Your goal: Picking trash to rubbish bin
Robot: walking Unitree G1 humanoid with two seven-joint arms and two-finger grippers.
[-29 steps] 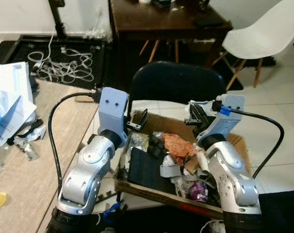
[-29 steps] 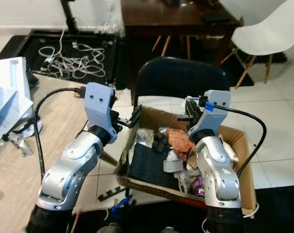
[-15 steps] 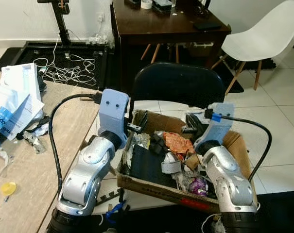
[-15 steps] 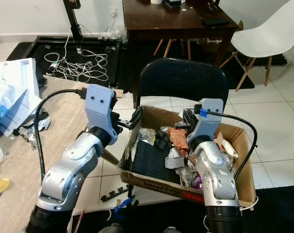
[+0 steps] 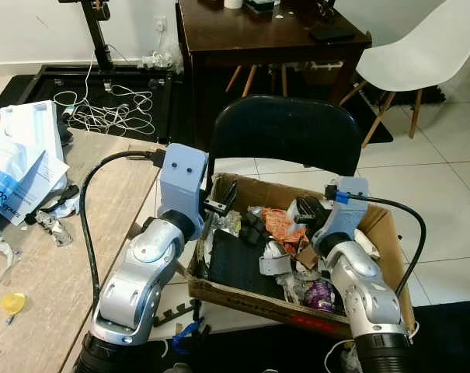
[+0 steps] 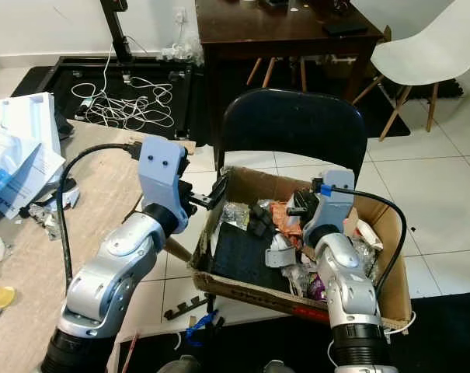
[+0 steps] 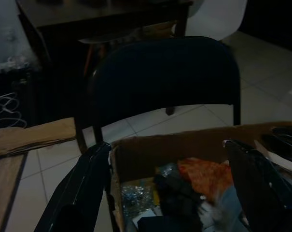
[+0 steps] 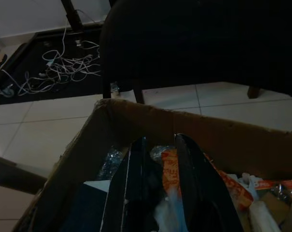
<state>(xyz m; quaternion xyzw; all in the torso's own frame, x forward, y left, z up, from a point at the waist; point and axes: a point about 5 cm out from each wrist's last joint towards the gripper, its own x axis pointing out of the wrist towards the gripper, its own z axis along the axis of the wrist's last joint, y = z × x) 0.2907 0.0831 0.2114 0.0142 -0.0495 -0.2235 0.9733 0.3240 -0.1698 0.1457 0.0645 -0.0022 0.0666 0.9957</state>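
The right gripper (image 8: 158, 188), fingers nearly together and empty, hangs just above an orange wrapper (image 6: 285, 220) in the box (image 6: 390, 256); the left gripper (image 7: 177, 191) gapes. The wrapper looks light, crinkly, best pinched at a raised fold.

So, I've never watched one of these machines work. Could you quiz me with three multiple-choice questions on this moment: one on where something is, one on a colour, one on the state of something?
1. Where is the right gripper?
A. Over the wooden table
B. Over the cardboard box of trash
C. Down by the floor cables

2. What colour is the chair right behind the box?
A. Black
B. White
C. Red

3. How are the left gripper's fingers?
A. Spread wide apart with nothing between them
B. Clamped on a bottle
C. Pinched on paper

Answers: 1 B, the right gripper hangs above the litter inside the cardboard box. 2 A, the chair just behind the box is black; the white one stands farther off to the right. 3 A, the left wrist view shows the two fingers far apart, with nothing gripped between them.
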